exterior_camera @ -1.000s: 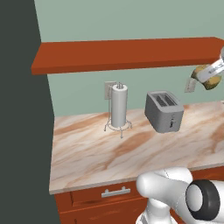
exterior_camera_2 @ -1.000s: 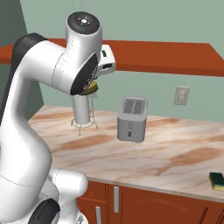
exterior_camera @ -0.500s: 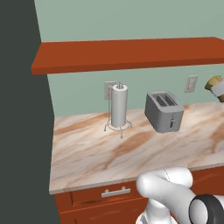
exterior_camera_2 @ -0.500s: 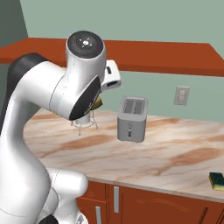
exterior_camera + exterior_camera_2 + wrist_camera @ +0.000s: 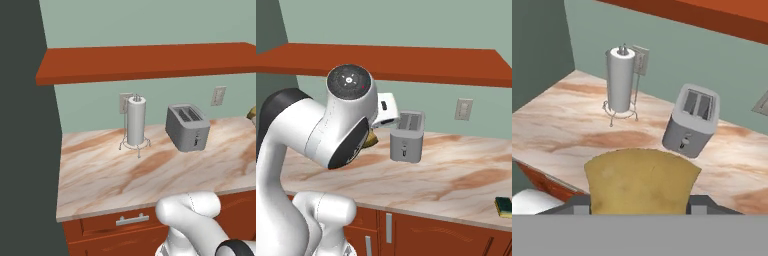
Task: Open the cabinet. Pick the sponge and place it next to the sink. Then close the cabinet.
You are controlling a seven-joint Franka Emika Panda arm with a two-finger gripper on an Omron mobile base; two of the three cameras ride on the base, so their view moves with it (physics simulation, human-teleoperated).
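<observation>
The sponge is a yellowish-brown soft block, and my gripper is shut on it, with a dark fingertip at each side. It hangs above the marbled counter, in front of the toaster. In the left base view the sponge peeks in at the right edge. In the right base view the sponge shows just under my white forearm. The shelf is a long red-brown slab on the wall above the counter, also visible in the right base view.
A grey toaster and a paper-towel roll on a wire stand stand at the back of the counter. A small yellow and dark green block lies near the counter's front right. Red-brown drawer fronts run below.
The arm has swung down and to the right with the sponge in its grip. The sponge has slid to the right edge of the left base view. Toaster and towel roll stayed put.
</observation>
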